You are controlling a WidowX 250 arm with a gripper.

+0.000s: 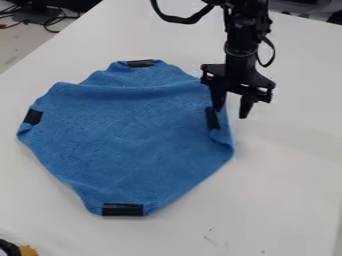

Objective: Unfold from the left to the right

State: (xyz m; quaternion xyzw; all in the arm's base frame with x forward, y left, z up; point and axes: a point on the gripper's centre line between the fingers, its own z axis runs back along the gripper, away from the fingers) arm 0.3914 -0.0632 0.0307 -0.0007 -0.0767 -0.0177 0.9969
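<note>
Over right edge of blue fabric cloth [133, 135] on white table [287, 165], your black two-finger gripper [230, 114] hangs, fingers spread. Contact with black tape strip [212, 119] hard to tell. Close misaligned and you could miss strip, or bunch cloth instead of unfolding.

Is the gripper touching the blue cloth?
Cannot tell. In the camera view, the open gripper has one finger overlapping the cloth by the right-hand black strip, but neither contact nor gap shows.
</note>
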